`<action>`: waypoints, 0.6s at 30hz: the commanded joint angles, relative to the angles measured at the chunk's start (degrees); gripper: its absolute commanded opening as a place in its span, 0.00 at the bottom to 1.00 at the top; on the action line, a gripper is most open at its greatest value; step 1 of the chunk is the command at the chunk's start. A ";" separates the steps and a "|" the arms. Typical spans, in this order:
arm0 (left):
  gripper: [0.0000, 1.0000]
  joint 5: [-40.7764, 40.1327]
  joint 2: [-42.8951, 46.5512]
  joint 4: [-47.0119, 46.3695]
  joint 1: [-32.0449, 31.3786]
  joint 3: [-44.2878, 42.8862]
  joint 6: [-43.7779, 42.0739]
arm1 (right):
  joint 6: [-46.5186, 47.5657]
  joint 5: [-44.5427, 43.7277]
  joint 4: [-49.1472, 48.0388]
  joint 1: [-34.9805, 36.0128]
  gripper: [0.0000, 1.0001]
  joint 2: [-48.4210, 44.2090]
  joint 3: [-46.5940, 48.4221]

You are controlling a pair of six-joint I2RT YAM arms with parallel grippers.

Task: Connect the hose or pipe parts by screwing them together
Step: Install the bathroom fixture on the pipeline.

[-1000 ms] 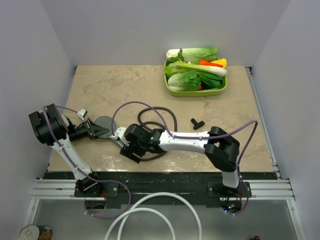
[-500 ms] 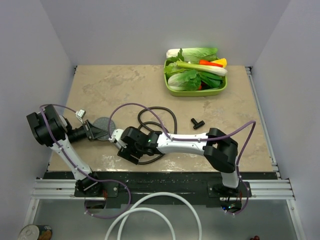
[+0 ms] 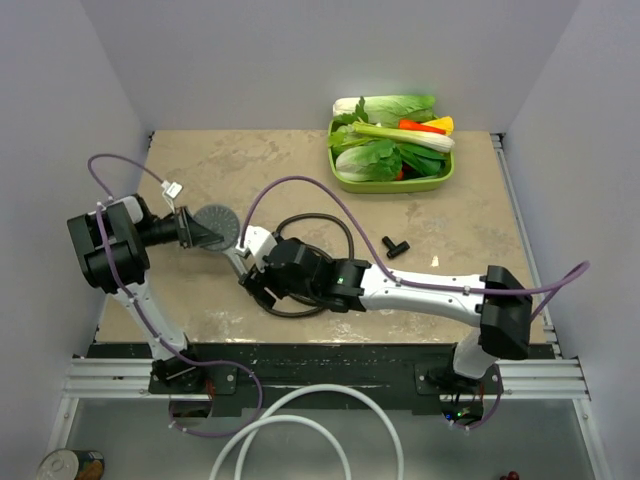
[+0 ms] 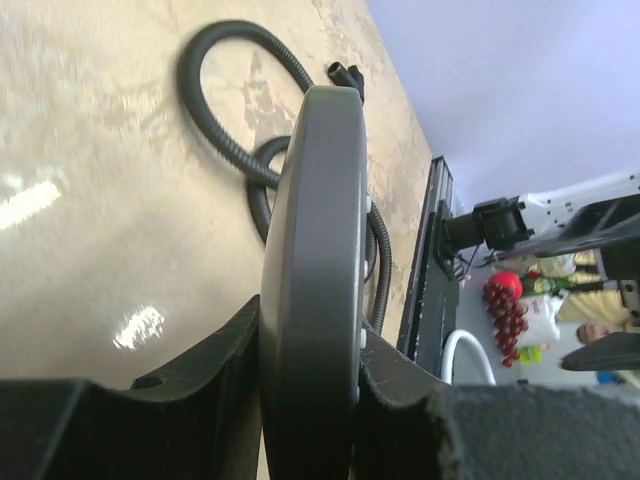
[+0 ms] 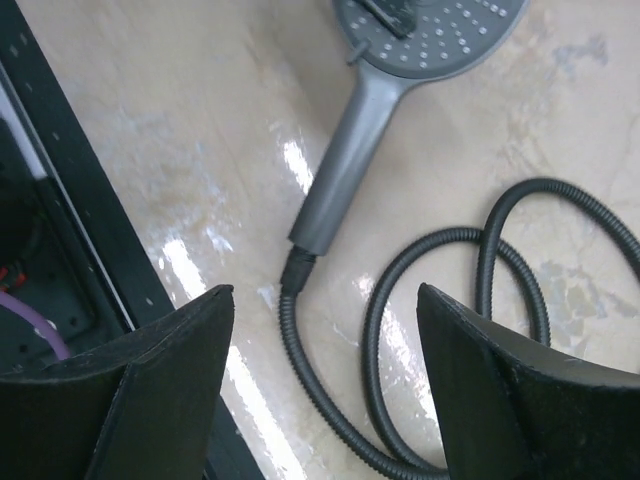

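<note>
My left gripper [image 3: 192,229] is shut on the rim of the dark grey shower head's disc [image 3: 214,224]. The left wrist view shows that disc [image 4: 310,250] edge-on, pinched between both pads of the gripper [image 4: 310,350]. Its handle [image 5: 350,165] slopes down to the table, with the hose's black end nut [image 5: 297,268] at its tip. From there the thin black hose [image 5: 400,290] coils to the right [image 3: 322,222]. My right gripper [image 5: 325,300] hangs open above the nut and nearest hose loop, touching neither. The small black T-shaped fitting [image 3: 396,246] lies apart on the right.
A green tray of vegetables [image 3: 392,150] stands at the back right. The black front rail [image 3: 320,350] borders the table close under my right gripper. Below it hangs a thick white hose [image 3: 300,420]. Purple cables arc over both arms.
My left gripper has carried the shower head's disc farther back and up. The right arm has risen and its gripper has followed toward the handle's end.
</note>
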State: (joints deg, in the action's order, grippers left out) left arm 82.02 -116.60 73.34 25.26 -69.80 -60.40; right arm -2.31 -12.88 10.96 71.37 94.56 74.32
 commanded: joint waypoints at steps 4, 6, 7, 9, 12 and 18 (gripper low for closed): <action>0.00 2.28 -2.15 -4.46 -4.86 -15.37 19.88 | -3.32 -2.23 -9.11 1.31 0.76 -4.83 -3.49; 0.00 -19.61 9.88 -37.54 -5.74 -2.30 55.36 | -3.41 -2.23 -9.11 1.57 0.76 -4.22 -3.40; 0.00 -26.49 16.34 -66.46 -5.48 4.17 73.14 | -3.49 -2.41 -9.12 1.75 0.76 -4.04 -3.48; 0.00 -25.80 20.88 -66.00 -5.30 4.35 75.86 | -3.76 -2.84 -9.29 2.01 0.76 -4.13 -3.92; 0.00 -20.78 16.33 -66.81 -5.04 4.13 80.85 | -4.02 -3.29 -8.24 2.01 0.77 -4.04 -4.10; 0.00 -14.37 18.69 -83.58 -1.27 21.15 91.92 | -3.93 -4.78 -7.27 1.93 0.78 -4.83 -7.17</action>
State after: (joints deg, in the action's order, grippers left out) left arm 61.49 -99.26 6.11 21.30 -59.05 15.22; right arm -5.39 -15.11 4.67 73.23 90.74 69.47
